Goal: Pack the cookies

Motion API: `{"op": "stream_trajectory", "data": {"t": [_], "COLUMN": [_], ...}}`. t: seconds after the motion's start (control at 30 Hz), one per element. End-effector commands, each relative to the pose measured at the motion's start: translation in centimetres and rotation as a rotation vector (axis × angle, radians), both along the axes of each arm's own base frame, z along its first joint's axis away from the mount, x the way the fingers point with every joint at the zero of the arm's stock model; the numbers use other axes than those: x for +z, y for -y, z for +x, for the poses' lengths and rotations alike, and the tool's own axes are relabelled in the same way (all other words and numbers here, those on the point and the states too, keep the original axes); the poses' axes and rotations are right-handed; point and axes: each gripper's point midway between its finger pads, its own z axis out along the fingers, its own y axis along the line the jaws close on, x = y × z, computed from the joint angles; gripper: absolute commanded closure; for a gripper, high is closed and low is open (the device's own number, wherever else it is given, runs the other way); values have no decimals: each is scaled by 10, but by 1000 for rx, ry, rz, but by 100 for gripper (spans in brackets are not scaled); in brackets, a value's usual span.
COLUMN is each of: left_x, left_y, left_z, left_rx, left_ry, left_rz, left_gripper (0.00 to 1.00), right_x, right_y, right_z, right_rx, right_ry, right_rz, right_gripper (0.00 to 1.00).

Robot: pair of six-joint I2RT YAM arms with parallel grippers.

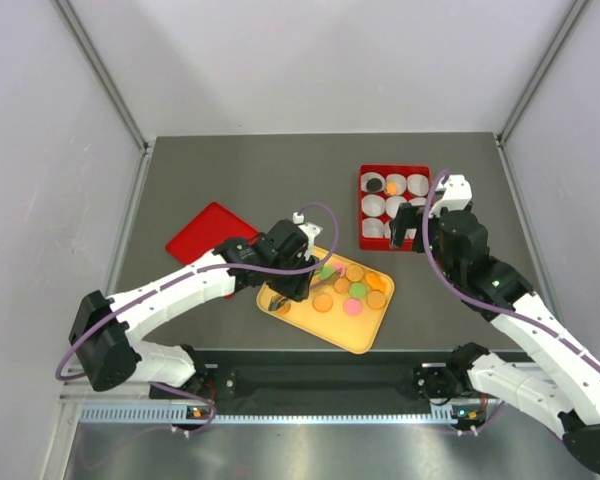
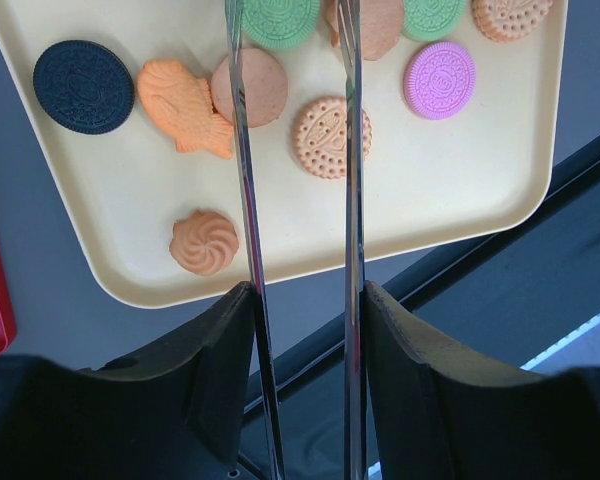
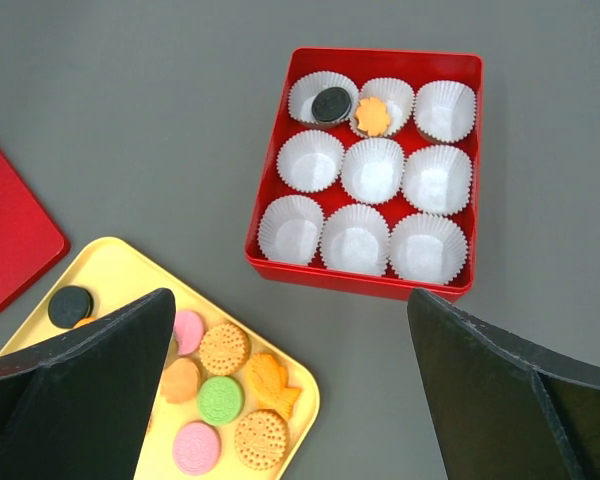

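Observation:
Cookies (image 1: pixel 352 290) in orange, pink, green and black lie on a yellow tray (image 1: pixel 365 335). My left gripper (image 1: pixel 292 272) hangs over the tray's left part, holding metal tongs (image 2: pixel 245 200). The tong blades stand apart and run over a pink cookie (image 2: pixel 270 85) and a dotted orange cookie (image 2: pixel 325 135); their tips are cut off at the top of the view. A red box (image 1: pixel 394 168) holds white paper cups; a black cookie (image 3: pixel 331 104) and an orange cookie (image 3: pixel 372 115) sit in two back cups. My right gripper (image 1: pixel 405 225) is open and empty beside the box.
A red lid (image 1: pixel 205 232) lies flat left of the tray. The tray's near corner is close to the table's front edge. Grey walls and metal posts enclose the table on three sides.

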Motion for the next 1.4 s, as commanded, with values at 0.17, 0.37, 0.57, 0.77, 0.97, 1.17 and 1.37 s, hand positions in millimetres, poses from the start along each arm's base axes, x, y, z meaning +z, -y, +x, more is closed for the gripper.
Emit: {"op": "stream_trajectory", "data": {"t": [0.17,0.37,0.57,0.77,0.97,1.17,1.37], "left_x": [13,13,13,20,20,14,7], "left_y": [1,0,-1,0,0,-1,-1], "left_z": [8,7,8,9,9,8,9], "left_rx": [17,17,19,20,18,16,14], "left_ry": [66,62,63,78,77,68,58], "left_rz": [-19,-16,-11,-29,-28,-11,10], "left_gripper": [49,49,49,49,48,47,47], "right_x": [15,16,15,14,14,13,13], "right_y": [-5,-5,-5,-5,-5,-4,-3], "right_z": [1,0,0,0,0,-1,-1], "right_rx": [14,15,18,18,19,15,13], "right_ry": [47,48,46,45,44,46,47], "right_rz": [41,42,44,42,39,40,43], "right_gripper": [0,0,0,0,0,0,0]}}
